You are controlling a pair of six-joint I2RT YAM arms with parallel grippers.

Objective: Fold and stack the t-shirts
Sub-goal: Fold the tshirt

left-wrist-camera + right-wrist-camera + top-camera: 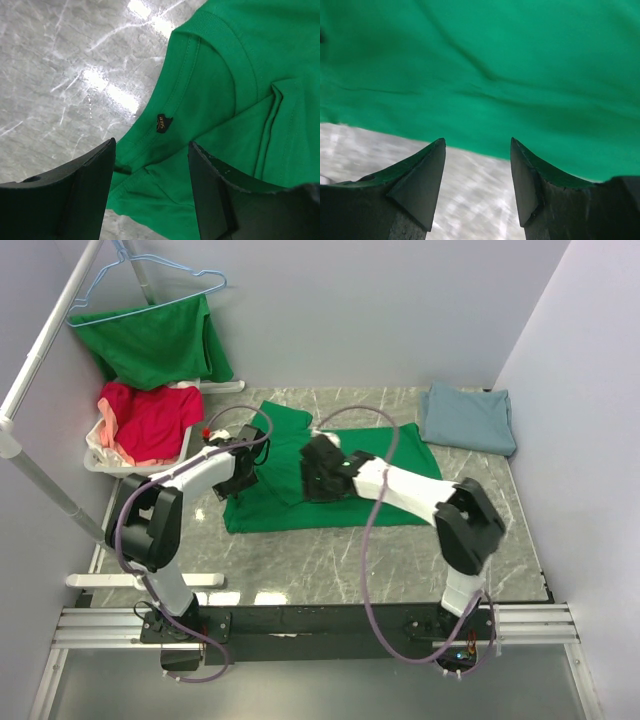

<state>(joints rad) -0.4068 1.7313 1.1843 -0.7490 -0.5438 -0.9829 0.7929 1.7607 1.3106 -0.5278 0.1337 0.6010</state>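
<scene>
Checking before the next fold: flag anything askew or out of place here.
The green t-shirt lies skewed on the table, one side folded over unevenly with creases by the collar. The red t-shirt is heaped in the white basket and hangs over its rim. The folded blue-grey t-shirt looks tidy.

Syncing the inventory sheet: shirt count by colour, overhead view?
Green: 2, green shirt laid flat, green shirt hung up
Red: 1, red shirt
Pink: 1, pink shirt beneath it
Blue-grey: 1, blue-grey shirt
Total: 5
</scene>
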